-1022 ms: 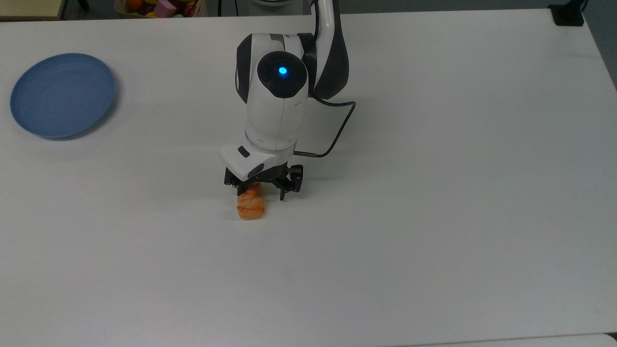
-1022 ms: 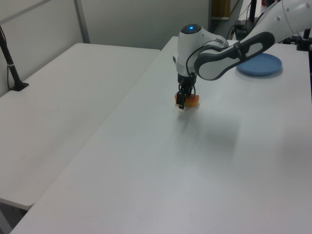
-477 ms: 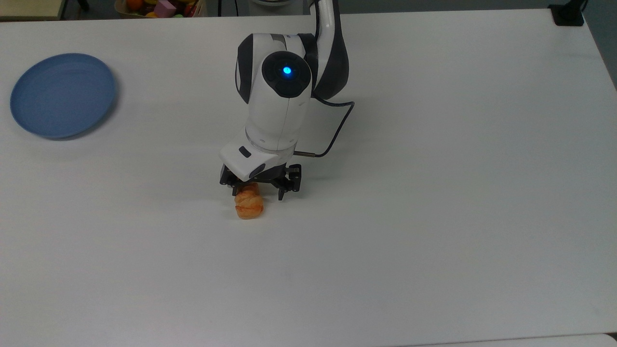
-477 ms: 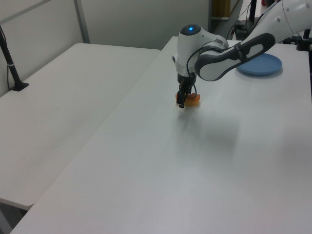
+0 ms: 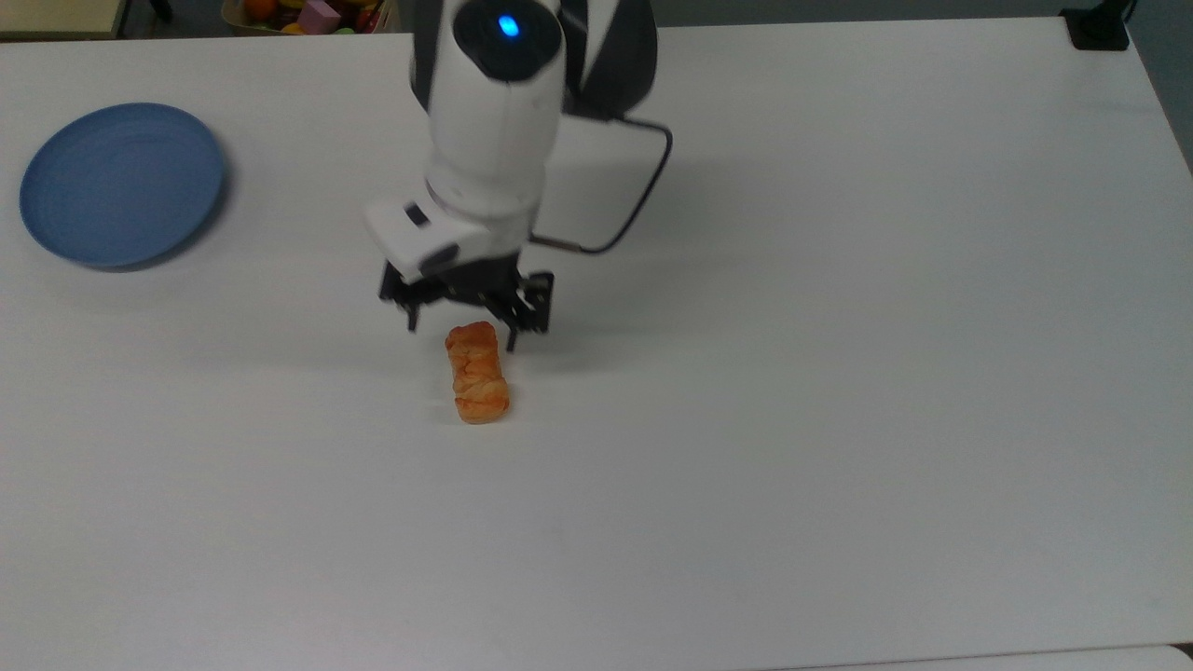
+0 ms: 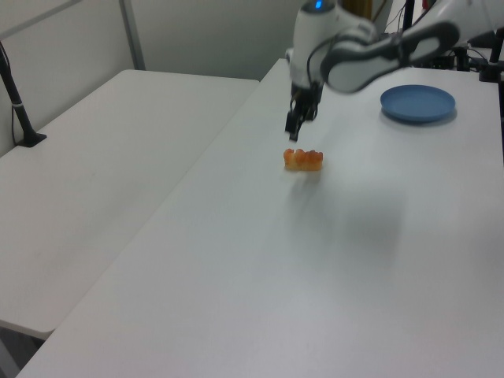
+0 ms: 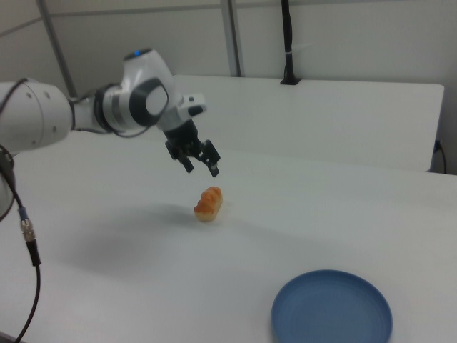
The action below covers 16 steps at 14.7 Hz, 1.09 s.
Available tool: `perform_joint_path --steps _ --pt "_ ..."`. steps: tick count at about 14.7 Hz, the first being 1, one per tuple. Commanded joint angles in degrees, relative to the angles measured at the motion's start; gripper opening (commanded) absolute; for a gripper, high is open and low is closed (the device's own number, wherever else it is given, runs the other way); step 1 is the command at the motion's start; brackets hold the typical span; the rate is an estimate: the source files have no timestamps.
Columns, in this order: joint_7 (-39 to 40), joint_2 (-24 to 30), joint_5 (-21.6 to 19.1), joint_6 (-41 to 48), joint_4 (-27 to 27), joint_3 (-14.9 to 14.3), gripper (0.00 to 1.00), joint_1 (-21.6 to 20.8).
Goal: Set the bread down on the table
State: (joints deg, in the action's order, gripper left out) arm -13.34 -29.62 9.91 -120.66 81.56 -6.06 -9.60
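Note:
The bread (image 5: 477, 373), a small golden-orange ridged roll, lies by itself on the white table (image 5: 839, 373); it also appears as the bread (image 6: 303, 159) and the bread (image 7: 209, 203). My gripper (image 5: 462, 335) hangs above the roll's far end, clear of it, open with nothing between its fingers. In the right view the gripper (image 7: 202, 168) sits well above the roll, and in the left view the gripper (image 6: 294, 131) hovers over it.
An empty round blue plate (image 5: 121, 184) rests near the top view's left edge, far from the roll, also seen as the plate (image 6: 418, 103) and the plate (image 7: 332, 309). A black post (image 7: 287, 43) stands on the second table behind.
The gripper has risen and pulled back from the bread, which stays lying on the table; earlier the open fingers straddled its far end.

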Motion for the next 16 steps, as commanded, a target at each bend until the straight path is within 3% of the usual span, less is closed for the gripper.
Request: perform_joint_path --steps 1,8,16 --pt "-1.6 11.3 -0.2 8.1 6.2 4.5 1.0 4.8" --pt "7.5 24.3 -7.3 16.7 14.1 4.0 1.0 7.2" --pt "7.8 25.2 -7.4 19.3 14.5 3.6 1.0 7.1"
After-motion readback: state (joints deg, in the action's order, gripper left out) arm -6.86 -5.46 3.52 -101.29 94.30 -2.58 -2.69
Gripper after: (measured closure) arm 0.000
